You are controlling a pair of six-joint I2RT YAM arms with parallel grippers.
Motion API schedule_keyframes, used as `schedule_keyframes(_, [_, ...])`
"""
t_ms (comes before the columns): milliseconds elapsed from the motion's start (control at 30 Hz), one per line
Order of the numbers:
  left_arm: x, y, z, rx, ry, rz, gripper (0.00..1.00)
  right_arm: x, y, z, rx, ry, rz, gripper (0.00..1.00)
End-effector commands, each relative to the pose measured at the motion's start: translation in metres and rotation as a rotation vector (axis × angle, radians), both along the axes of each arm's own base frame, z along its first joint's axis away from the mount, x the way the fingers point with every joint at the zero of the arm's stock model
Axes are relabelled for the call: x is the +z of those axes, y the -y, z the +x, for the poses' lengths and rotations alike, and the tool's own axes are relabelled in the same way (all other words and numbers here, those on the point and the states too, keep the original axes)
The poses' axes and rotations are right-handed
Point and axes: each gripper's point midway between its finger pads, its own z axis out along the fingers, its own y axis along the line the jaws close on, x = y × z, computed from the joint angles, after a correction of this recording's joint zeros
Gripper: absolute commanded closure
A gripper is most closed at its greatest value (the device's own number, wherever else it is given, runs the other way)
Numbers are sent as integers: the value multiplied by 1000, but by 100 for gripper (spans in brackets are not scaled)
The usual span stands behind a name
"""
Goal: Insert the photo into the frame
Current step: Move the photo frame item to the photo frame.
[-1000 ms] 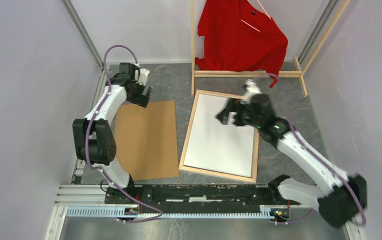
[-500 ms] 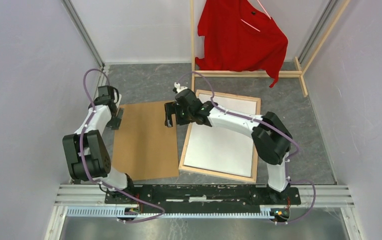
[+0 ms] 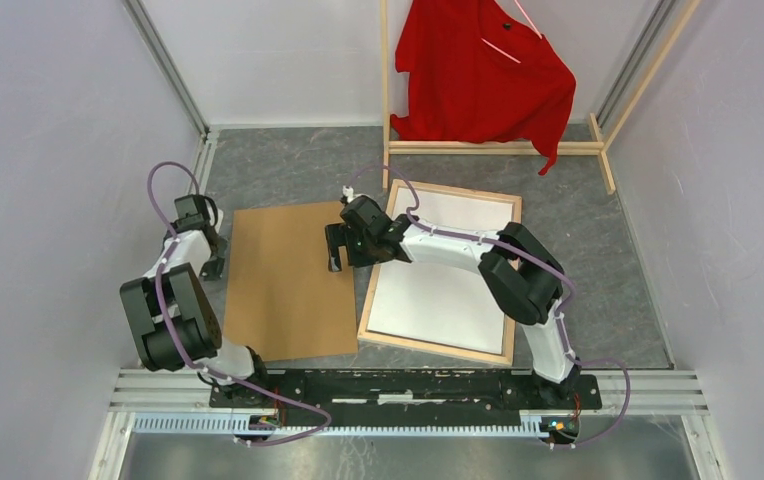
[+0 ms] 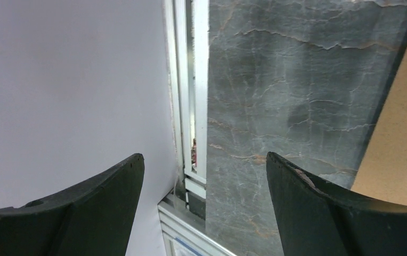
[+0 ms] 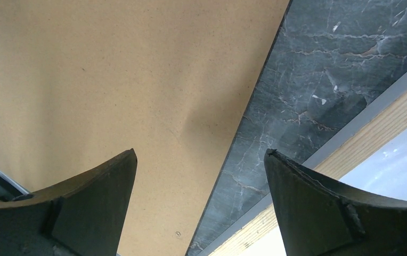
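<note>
Overhead view of two robot arms at a grey stone-patterned counter [image 3: 578,220] with a picture frame [image 3: 373,270] lying flat, its bare-wood back up and its long axis running from the arm bases toward the far wall, slightly askew. Inside the wood border lies a large plain white sheet [image 3: 438,295], which looks like the photo resting face down; no printed side shows, so this is a judgement. A brown backing board [image 3: 288,280] of similar size lies at an angle on the frame's left, with a narrow strip of bare counter between them. The right gripper [image 3: 336,250] reaches across the frame's far left corner and hangs above the board's right edge, its fingers spread wide and holding nothing. Its wrist camera shows the board [image 5: 111,80] filling the space under the gripper [image 5: 200,154], with the frame's wood rail [image 5: 361,141] and the white sheet [image 5: 398,165] off to the right. The left gripper [image 3: 213,265], also spread and empty, sits beside the board's left edge above bare counter, close to the side wall. The right arm is the nearer one to the frame, which lies to its gripper's right. A wooden rack with a red shirt [image 3: 483,70] stands at the back
</note>
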Motion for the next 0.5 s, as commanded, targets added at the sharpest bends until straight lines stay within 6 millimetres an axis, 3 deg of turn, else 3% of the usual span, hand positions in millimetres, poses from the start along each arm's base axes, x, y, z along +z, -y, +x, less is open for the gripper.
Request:
schedule_keyframes(0, [-16, 8, 13, -50, 36, -61, 9, -4, -7, -7, -5, -9, 16, 3])
schedule_keyframes(267, [-57, 43, 20, -92, 20, -294, 9, -27, 1, -19, -35, -62, -8, 2])
schedule_keyframes(467, [-74, 62, 24, -120, -2, -415, 9, -39, -4, -30, -40, -116, 33, 2])
